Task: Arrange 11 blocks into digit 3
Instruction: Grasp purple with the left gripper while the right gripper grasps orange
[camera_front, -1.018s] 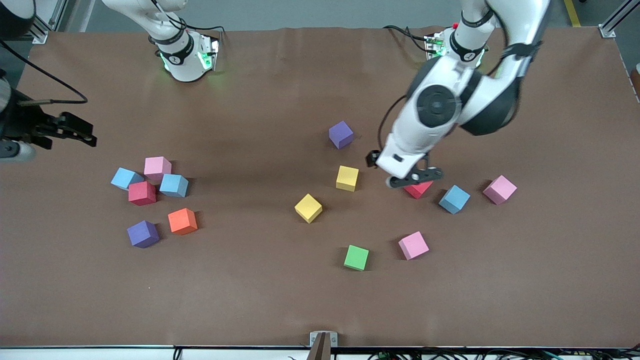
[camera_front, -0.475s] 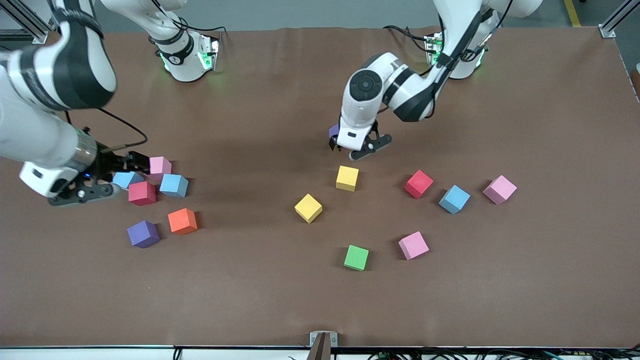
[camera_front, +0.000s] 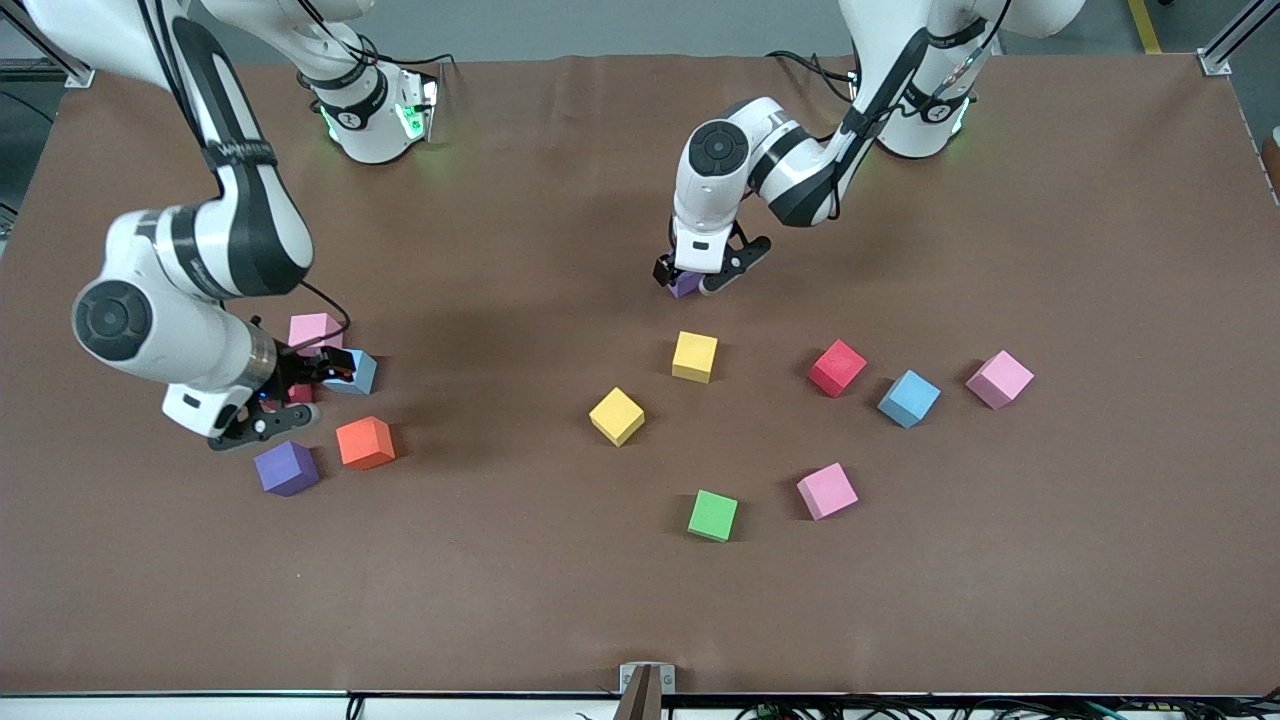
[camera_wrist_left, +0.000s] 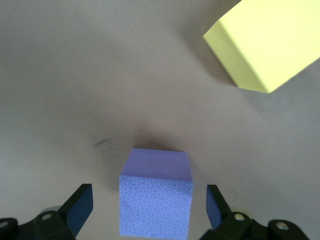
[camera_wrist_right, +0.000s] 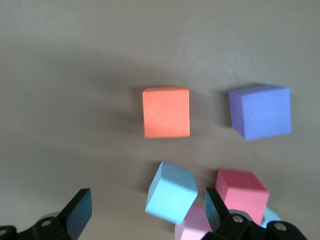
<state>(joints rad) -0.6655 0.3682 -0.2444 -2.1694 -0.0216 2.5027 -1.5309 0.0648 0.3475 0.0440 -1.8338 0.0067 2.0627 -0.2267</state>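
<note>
Blocks lie scattered over the brown tabletop, none of them joined into a figure yet. The left gripper is down low at a purple block, its fingers spread wide on either side of that cube without touching it, as the left wrist view shows plainly. A yellow block sits nearer the front camera than that purple one, and a second yellow block lies nearer still. Toward the left arm's end of the tabletop a red block, a light blue block and a pink block stand in a loose row, apart from each other. A green block and another pink block lie closest to the front camera.

The right gripper hangs over a tight cluster at the right arm's end, fingers also spread and holding nothing. Under it are a pink cube, a light blue cube and a red cube, mostly hidden from the front. An orange block and a second purple cube sit side by side just nearer the camera.
</note>
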